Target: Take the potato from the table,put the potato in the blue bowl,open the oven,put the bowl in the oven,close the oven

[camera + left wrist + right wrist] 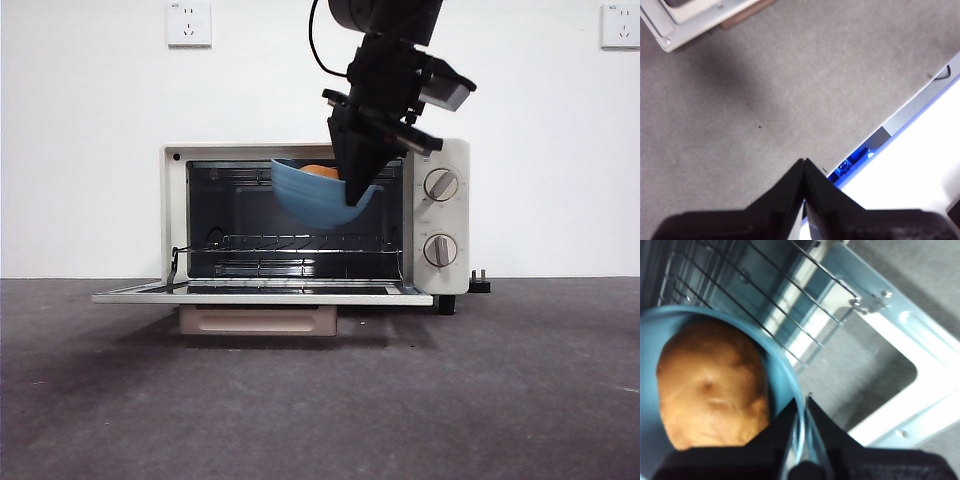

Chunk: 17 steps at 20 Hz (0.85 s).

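Right gripper (pixel 802 405), jaws clamped on the blue bowl (pixel 315 200) rim, potato (pixel 320 171) inside, at the open oven (pixel 430 215) mouth. Next: lower onto rack. Left gripper (pixel 804 165) waits, jaws together.

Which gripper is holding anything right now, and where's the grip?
The right gripper pinches the round matte blue bowl by its rim, with the orange-tan potato inside. The left gripper is shut on nothing.
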Each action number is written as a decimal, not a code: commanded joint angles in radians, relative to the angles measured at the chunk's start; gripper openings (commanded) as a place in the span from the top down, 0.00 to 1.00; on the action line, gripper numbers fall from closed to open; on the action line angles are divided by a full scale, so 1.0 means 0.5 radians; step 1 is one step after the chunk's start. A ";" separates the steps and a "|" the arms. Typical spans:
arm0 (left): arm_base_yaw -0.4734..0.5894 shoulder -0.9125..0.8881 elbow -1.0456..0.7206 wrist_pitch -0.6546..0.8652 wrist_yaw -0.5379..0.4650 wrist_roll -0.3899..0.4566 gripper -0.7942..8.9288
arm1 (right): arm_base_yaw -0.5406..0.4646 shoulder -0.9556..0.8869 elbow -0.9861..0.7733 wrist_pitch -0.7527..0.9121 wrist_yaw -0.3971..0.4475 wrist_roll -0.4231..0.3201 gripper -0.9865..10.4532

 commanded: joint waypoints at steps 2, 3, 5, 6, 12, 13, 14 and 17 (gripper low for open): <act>0.005 -0.043 0.003 -0.001 -0.005 -0.014 0.92 | -0.011 0.090 0.007 0.012 0.011 0.057 0.92; 0.005 -0.047 0.003 -0.001 -0.005 -0.014 0.92 | -0.011 0.101 0.007 0.005 0.005 0.057 0.92; 0.005 -0.047 0.003 -0.002 -0.003 -0.014 0.92 | -0.013 0.126 0.007 -0.001 0.006 0.056 0.92; 0.005 -0.047 0.003 0.000 -0.003 -0.014 0.92 | -0.017 0.127 0.007 0.005 0.006 0.056 0.92; 0.005 -0.047 0.003 0.000 -0.003 -0.014 0.92 | -0.024 0.127 0.007 0.050 0.021 -0.017 0.79; 0.005 -0.047 0.003 0.000 -0.003 -0.014 0.92 | -0.024 0.127 0.007 0.065 0.023 -0.018 0.80; 0.005 -0.047 0.003 -0.001 -0.003 -0.014 0.92 | -0.024 0.127 0.007 0.075 0.027 -0.018 0.80; 0.005 -0.047 0.003 0.001 -0.003 -0.014 0.92 | -0.022 0.125 0.007 0.080 0.027 -0.022 0.79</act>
